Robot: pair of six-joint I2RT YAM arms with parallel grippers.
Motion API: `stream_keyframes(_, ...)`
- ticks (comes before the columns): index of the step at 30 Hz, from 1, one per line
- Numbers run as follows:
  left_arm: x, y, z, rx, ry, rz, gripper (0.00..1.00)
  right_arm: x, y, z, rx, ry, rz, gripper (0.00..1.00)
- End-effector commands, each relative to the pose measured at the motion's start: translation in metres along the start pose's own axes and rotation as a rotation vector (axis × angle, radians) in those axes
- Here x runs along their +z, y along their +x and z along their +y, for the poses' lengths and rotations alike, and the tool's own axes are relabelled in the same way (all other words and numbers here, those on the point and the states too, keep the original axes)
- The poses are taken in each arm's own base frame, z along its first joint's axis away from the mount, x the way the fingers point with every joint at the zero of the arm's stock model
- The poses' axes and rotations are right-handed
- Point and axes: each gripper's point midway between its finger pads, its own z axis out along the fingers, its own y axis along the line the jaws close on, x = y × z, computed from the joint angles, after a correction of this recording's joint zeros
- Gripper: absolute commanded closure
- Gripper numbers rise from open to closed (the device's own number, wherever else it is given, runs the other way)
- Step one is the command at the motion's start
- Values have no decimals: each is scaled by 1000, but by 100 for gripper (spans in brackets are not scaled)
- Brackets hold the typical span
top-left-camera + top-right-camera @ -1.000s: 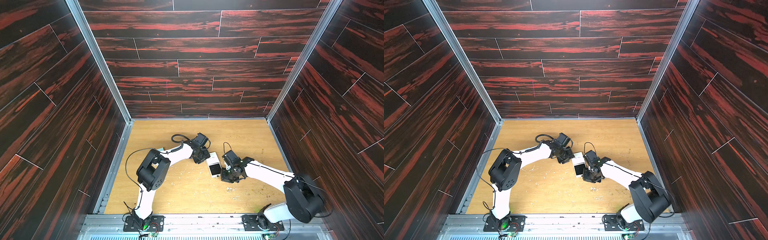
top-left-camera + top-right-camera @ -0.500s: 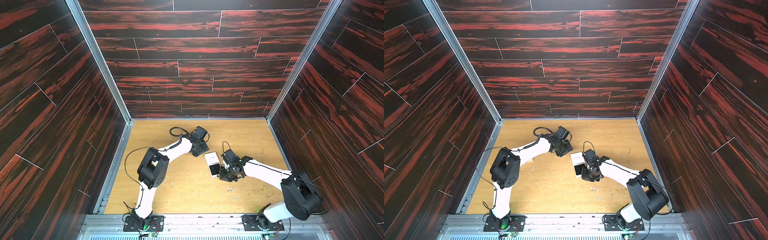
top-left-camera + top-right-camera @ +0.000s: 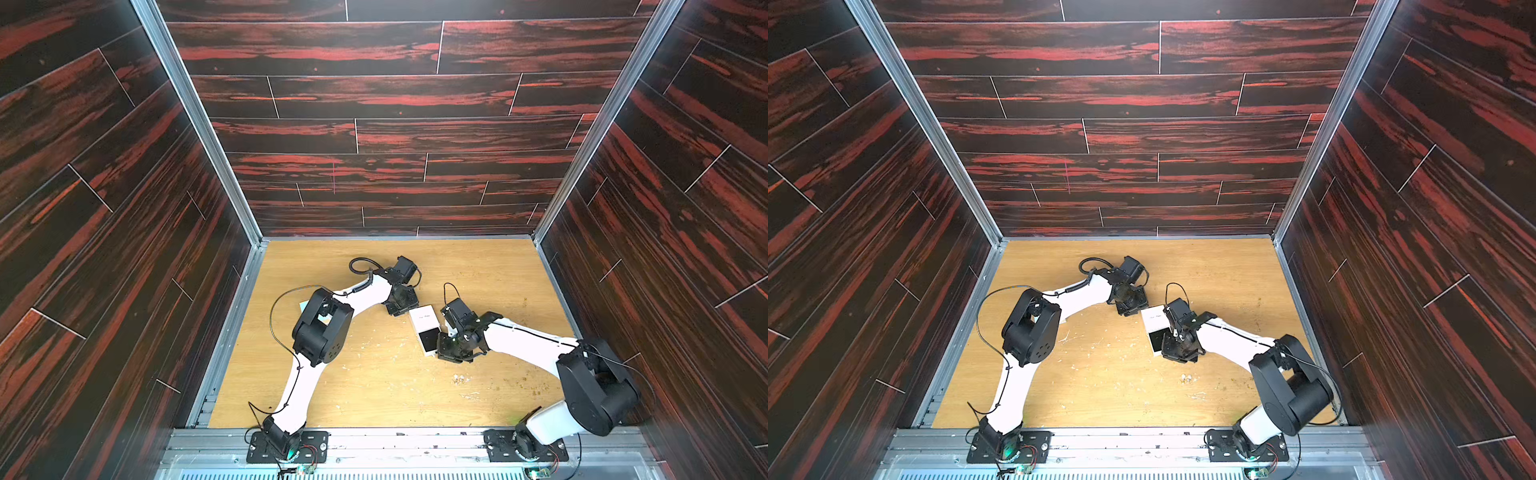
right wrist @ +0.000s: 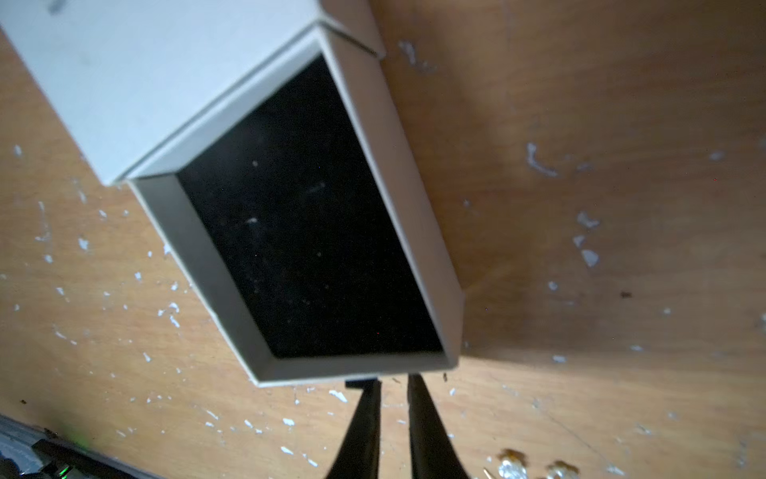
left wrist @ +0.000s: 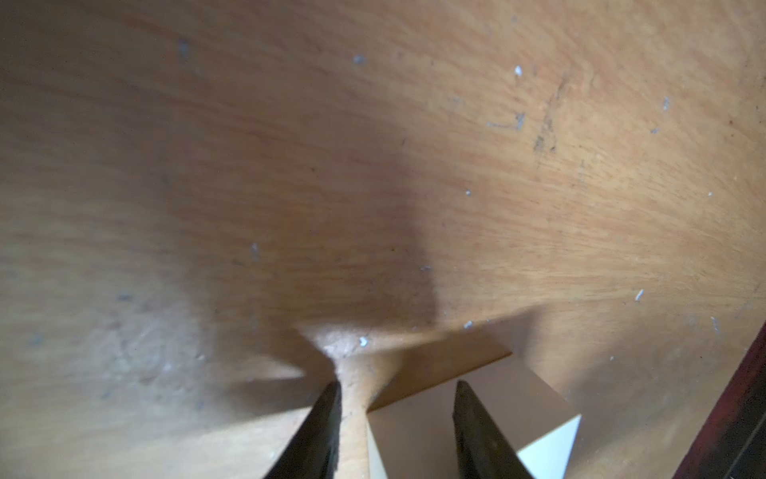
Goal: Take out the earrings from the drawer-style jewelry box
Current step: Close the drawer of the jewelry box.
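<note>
The drawer-style jewelry box (image 3: 423,316) (image 3: 1155,318) lies mid-table, white, with its black-lined tray (image 3: 429,338) (image 4: 306,215) slid out toward the front. The tray holds only dust specks. The earrings (image 4: 510,463) (image 3: 460,379) lie on the wood as two glinting pieces just in front of the right arm. My left gripper (image 3: 401,309) (image 5: 396,385) is open at the box's far end, with a corner of the box (image 5: 418,419) between its fingers and a gap on one side. My right gripper (image 3: 439,353) (image 4: 393,382) sits at the tray's near end, almost closed, with nothing in the slim gap.
A flat pale teal box (image 3: 302,306) peeks out behind the left arm's elbow. White flecks and scuffs dot the wooden tabletop (image 3: 374,386). Dark wood-pattern walls close in the table on three sides, and a metal rail (image 3: 395,440) runs along the front.
The left gripper drew back from the box toward the far wall, then returned to its far end with its fingers closer together. The right arm and box barely moved.
</note>
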Motion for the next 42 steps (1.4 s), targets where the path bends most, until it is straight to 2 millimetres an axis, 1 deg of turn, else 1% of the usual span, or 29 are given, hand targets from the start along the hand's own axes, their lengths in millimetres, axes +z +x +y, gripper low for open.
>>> stream_keyframes(1,-4,4,-7,30,27,13,54,-1,-10,7,-5,-5,-15,83)
stream_keyframes(13,-2,7,-5,28,32,24,54,2,-27,10,-5,-3,-31,83)
stream_keyframes(19,0,8,-5,56,26,35,54,-1,-34,9,-28,10,-38,83)
stream_keyframes(22,-2,2,-8,100,17,21,53,-4,-31,8,-43,10,-32,84)
stream_keyframes(23,-2,4,-3,108,-5,37,53,-5,-30,7,-42,10,-31,84)
stream_keyframes(26,-1,2,-7,142,-4,48,52,-5,-26,0,-37,20,-30,83)
stream_keyframes(28,1,4,-8,144,2,58,52,-3,-28,-2,-26,12,-30,84)
stream_keyframes(33,5,9,-7,123,18,68,52,0,-39,8,-33,-7,-35,84)
stream_keyframes(42,5,13,-4,104,18,77,53,2,-62,19,-55,-13,-70,84)
